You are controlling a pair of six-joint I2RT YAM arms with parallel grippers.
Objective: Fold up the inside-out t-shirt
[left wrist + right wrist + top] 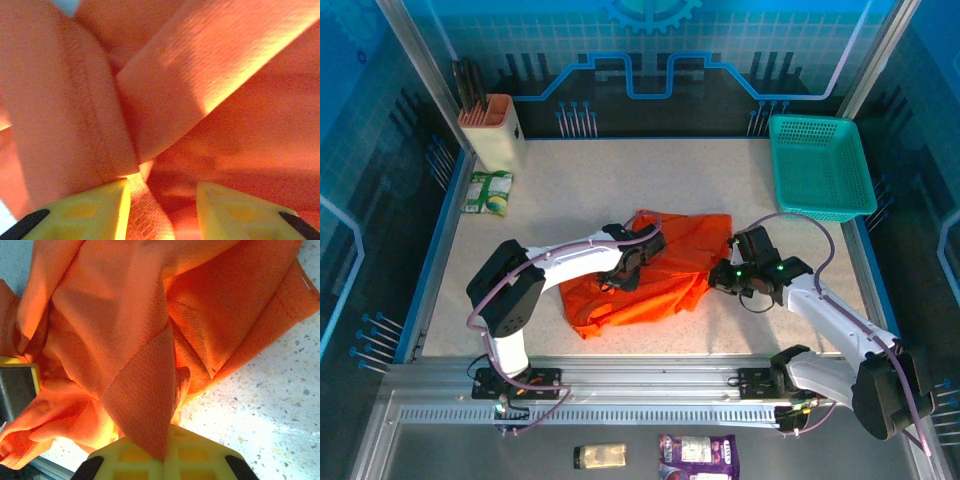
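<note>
The inside-out t-shirt point(655, 275), bright orange and crumpled, lies in a heap at the middle of the table. My left gripper point(632, 262) is pushed into its upper left part. In the left wrist view orange folds point(200, 75) surround the left gripper point(162, 195). Its yellow fingers point(100, 210) stand apart, open, with a strip of fabric lying between them against the left one. My right gripper point(722, 277) is at the shirt's right edge. In the right wrist view the right gripper point(167, 457) is shut on a pointed fold of the t-shirt point(145, 390).
A teal mesh basket point(820, 165) stands at the back right corner. A holder with dark handles point(492, 128) and a green packet point(488, 192) sit at the back left. Bare speckled tabletop point(270, 405) lies to the right of the shirt. Two packets point(698, 455) lie below the front rail.
</note>
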